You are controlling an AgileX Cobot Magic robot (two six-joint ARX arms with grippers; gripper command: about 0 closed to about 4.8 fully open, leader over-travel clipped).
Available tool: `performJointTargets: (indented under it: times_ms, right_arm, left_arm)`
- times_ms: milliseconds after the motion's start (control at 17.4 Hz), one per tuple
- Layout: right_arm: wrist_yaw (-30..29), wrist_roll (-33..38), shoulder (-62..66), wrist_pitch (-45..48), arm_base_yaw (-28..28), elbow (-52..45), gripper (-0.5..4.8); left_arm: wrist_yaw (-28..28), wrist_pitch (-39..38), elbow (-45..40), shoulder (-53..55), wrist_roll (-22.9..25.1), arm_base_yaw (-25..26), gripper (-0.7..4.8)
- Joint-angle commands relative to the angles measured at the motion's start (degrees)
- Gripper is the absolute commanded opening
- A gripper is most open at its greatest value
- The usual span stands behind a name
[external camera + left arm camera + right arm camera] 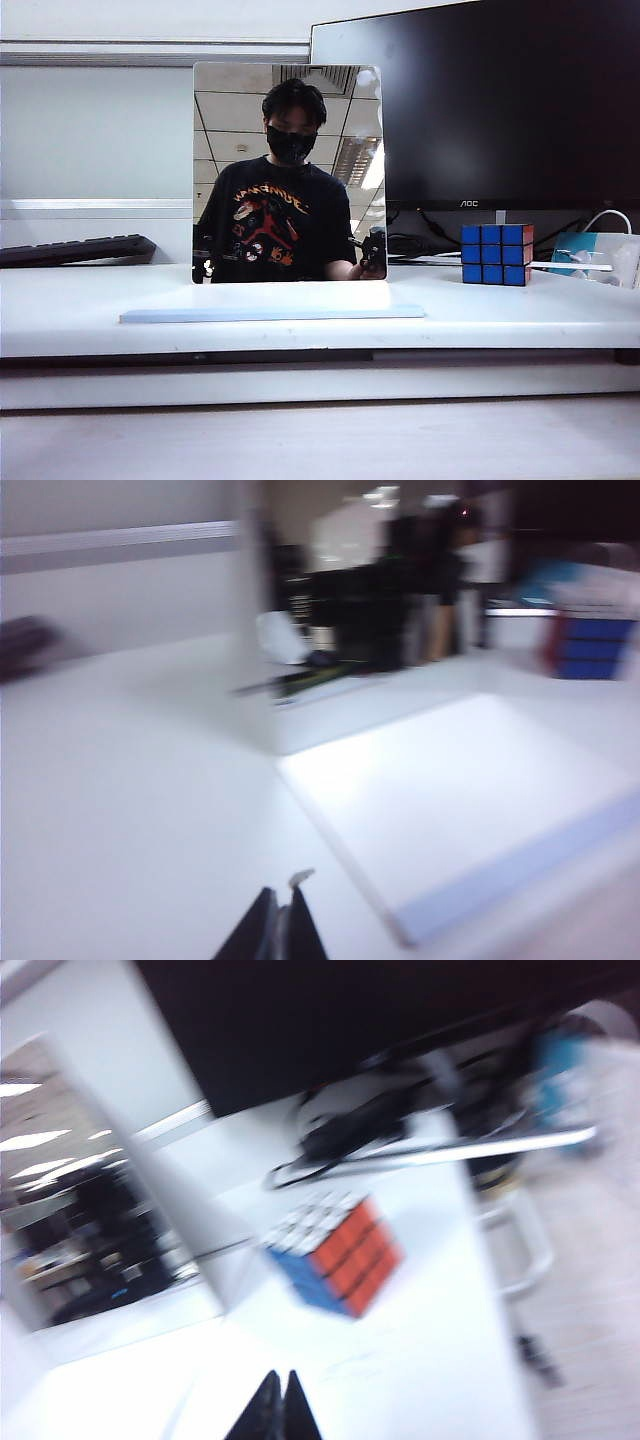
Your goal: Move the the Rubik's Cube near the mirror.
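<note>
The Rubik's Cube (496, 254) stands on the white table, blue face toward the exterior camera, to the right of the mirror (289, 172) and apart from it. The right wrist view shows the cube (335, 1254) with its red-orange, white and blue faces beside the mirror (90, 1190). My right gripper (279, 1377) is shut and empty, well short of the cube. In the left wrist view my left gripper (284, 892) is shut and empty, well above the table, short of the mirror's pale-blue base (520, 870); the cube (590, 645) is a far blur. Both grippers show in the exterior view only as reflections in the mirror.
A black AOC monitor (480, 100) stands behind the cube, with cables at its foot. A black keyboard (75, 249) lies at the far left. A teal and white box (600, 255) sits at the right edge. The table's front edge (320, 345) runs across the view.
</note>
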Motion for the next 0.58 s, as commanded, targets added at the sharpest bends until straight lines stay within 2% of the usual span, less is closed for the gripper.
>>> performJointTargets:
  times_ms: [58, 115, 230, 345, 460, 518, 575]
  right_arm:
    - [-0.1, 6.1, 0.0, 0.2, 2.8, -0.1, -0.02]
    - [1.1, 9.6, 0.0, -0.5, 4.0, 0.3, -0.03]
    - [4.3, 10.4, 0.5, -0.4, 8.1, 2.2, -0.06]
    - [13.5, 10.2, 5.0, 0.7, 14.3, 6.0, -0.06]
    - [23.5, 9.7, 17.6, 4.0, 22.2, 11.1, -0.05]
    - [30.0, 9.7, 25.4, 6.1, 25.9, 13.8, 0.11]
    - [34.9, 8.3, 34.4, 11.6, 29.1, 16.2, 1.67]
  left_arm:
    - [3.1, 0.7, 0.1, 0.0, 0.2, -0.5, 0.22]
    - [3.1, 0.7, 0.1, 0.0, 0.2, -0.5, 0.22]
    - [3.1, 0.7, 0.1, 0.0, 0.2, -0.5, 0.22]
    - [3.1, 0.7, 0.1, 0.0, 0.2, -0.5, 0.22]
    - [3.1, 0.7, 0.1, 0.0, 0.2, -0.5, 0.22]
    - [3.1, 0.7, 0.1, 0.0, 0.2, -0.5, 0.22]
    - [3.0, 0.7, 0.1, 0.0, 0.2, -0.5, 0.22]
